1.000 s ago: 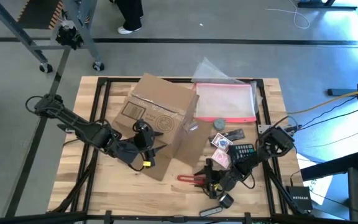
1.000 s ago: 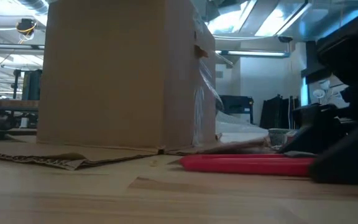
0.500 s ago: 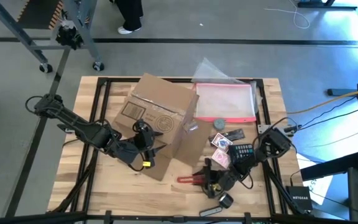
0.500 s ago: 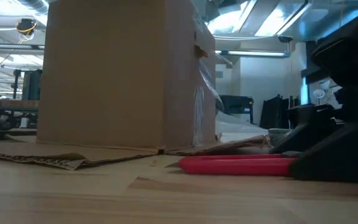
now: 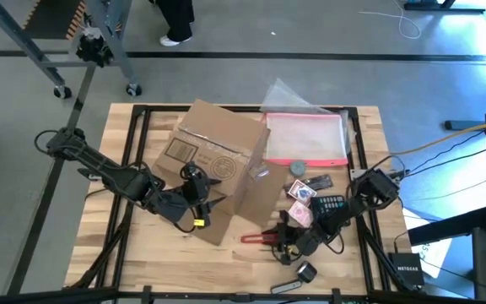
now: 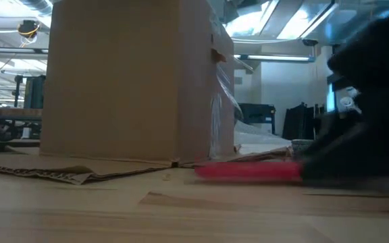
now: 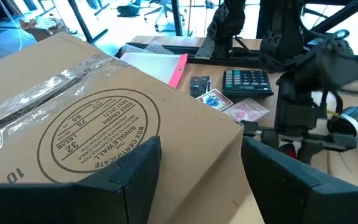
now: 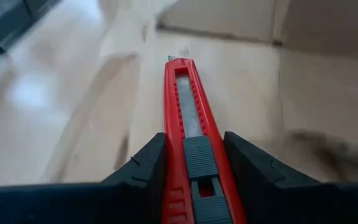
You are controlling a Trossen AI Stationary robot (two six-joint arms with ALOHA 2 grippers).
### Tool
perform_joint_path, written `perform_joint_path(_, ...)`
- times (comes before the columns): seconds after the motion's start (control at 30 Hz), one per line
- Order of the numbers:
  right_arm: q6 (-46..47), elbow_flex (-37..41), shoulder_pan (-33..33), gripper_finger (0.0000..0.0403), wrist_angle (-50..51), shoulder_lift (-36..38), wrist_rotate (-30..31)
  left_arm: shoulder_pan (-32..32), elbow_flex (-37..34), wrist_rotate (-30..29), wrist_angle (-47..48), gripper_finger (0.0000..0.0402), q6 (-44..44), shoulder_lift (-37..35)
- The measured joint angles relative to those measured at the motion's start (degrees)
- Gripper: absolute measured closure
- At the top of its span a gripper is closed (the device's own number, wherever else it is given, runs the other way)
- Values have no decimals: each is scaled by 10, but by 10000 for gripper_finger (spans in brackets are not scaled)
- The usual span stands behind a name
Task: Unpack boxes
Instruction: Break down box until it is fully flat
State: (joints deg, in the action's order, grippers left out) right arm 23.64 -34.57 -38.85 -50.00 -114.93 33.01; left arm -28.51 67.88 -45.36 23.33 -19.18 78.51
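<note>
Near the desk's front edge my right pincer hugs the red box cutter, for slicing tape; left pincer gapes wide, hovering over the mid-desk cardboard box

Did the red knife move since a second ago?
Yes. In the low view the red knife has slid a little toward the cardboard box, with the right pincer closing around it.
</note>
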Motion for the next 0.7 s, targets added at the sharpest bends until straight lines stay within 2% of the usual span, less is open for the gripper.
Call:
perform_joint_path(0.23, 14, -1, 0, 271, 98, 129, -3, -5, 0, 4, 2, 183, 23, -15)
perform_joint_path(0.57, 22, -3, 27, 271, 325, 428, 25, 0, 0, 1, 1, 183, 144, -55)
perform_joint_path(0.7, 23, -52, 59, 271, 437, 500, 20, 10, 0, 19, 2, 183, 185, -59)
